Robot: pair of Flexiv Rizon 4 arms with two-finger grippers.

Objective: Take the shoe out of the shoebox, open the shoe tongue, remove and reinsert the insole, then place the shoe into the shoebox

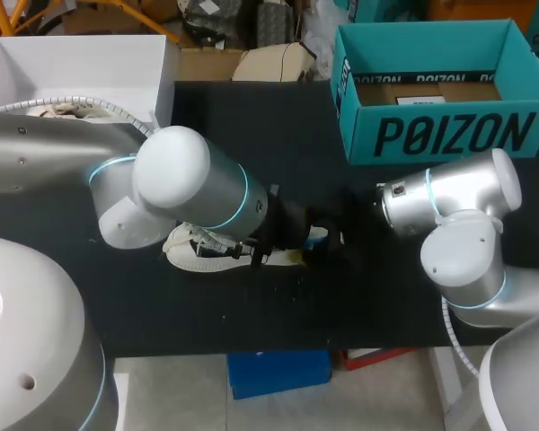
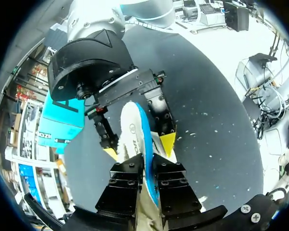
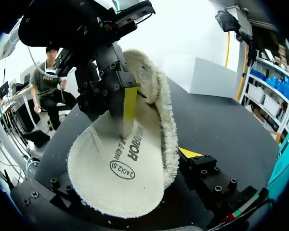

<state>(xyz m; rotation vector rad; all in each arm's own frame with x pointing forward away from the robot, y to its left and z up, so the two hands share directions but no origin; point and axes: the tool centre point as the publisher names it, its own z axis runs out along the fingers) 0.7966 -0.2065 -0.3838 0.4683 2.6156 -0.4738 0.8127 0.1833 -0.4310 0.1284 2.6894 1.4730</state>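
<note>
Shoe (image 1: 202,249) and shoebox (image 1: 431,99) sit well apart on the black table (image 1: 251,135). The head view takes in the whole layout. The left arm (image 1: 189,180) reaches past the middle and hides part of the shoe, and the right arm (image 1: 458,206) comes in to meet it. The teal shoebox stands upright and open at the far right corner. The white shoe lies near the middle left with its long axis running across the table, left to right; which end is the toe I cannot tell. Of the insole (image 2: 135,130) the head view gives only a pale blue sliver between the two wrists. The left wrist view shows it edge-on and off the table, with a white face and a blue side. Its length runs straight away from the left gripper (image 2: 145,168) toward the right gripper (image 2: 139,148), which straddles it. The right wrist view alone shows its broad pale face, fleecy rim and rounded end. The left gripper is clamped on the insole, one yellow fingertip (image 3: 129,103) pressed flat on that face. Whether the right gripper is closed on it I cannot tell.
</note>
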